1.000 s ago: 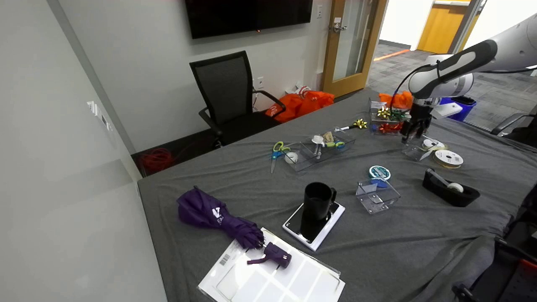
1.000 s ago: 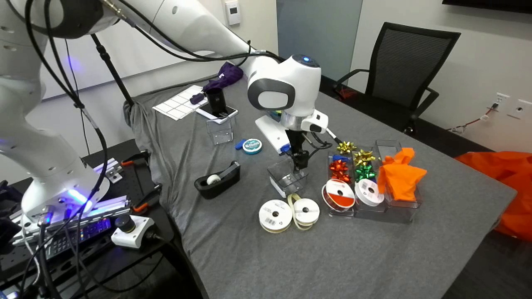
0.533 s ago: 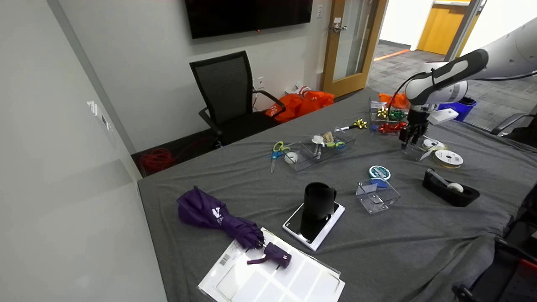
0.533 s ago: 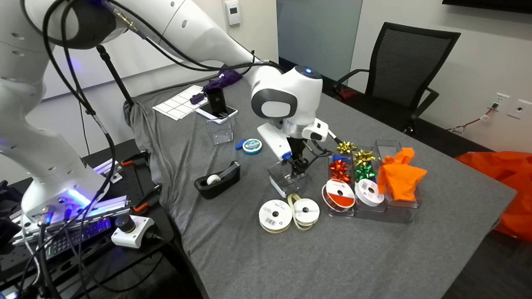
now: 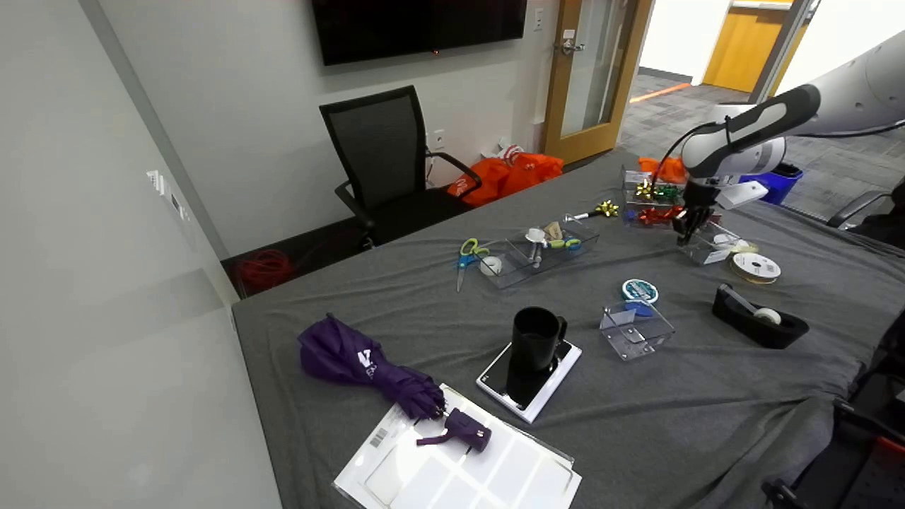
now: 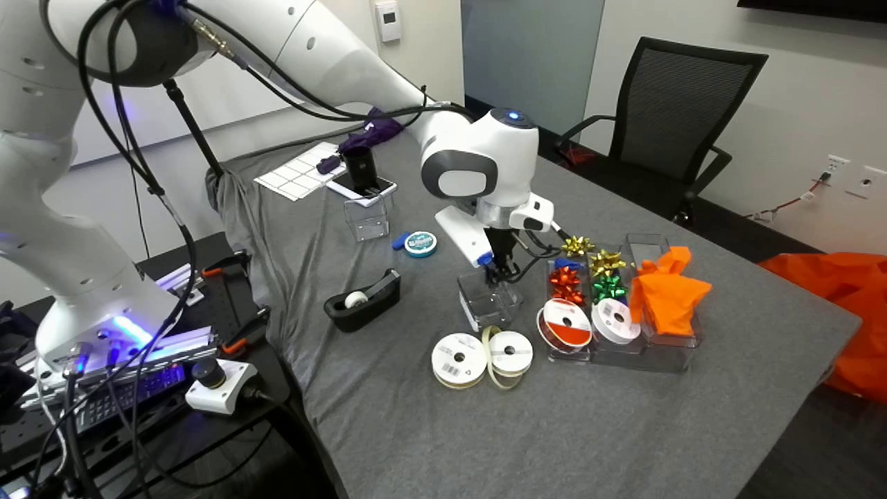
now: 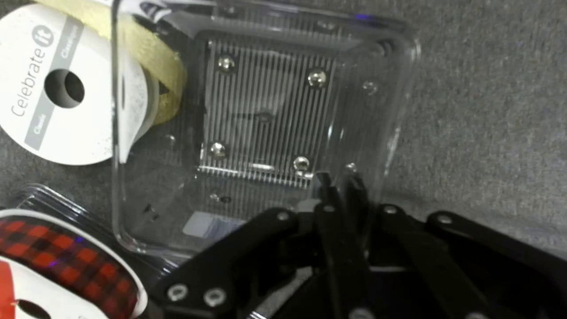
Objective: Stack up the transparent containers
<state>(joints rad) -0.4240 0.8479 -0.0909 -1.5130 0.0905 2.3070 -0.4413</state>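
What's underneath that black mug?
The black mug stands on a flat, white-edged rectangle with a glossy black face, lying on the grey cloth. The patch directly beneath the mug is covered.

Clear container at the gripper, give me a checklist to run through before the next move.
Gripper closed on a wall of the clear container, by the look: ok.
Grip firm enough to lift: cannot tell.
Open side up: ok, the wrist view looks in.
Free of the gold ribbon: cannot tell, they overlap in the wrist view.
Over the second clear container, a likely base: not ok, apart in both exterior views.
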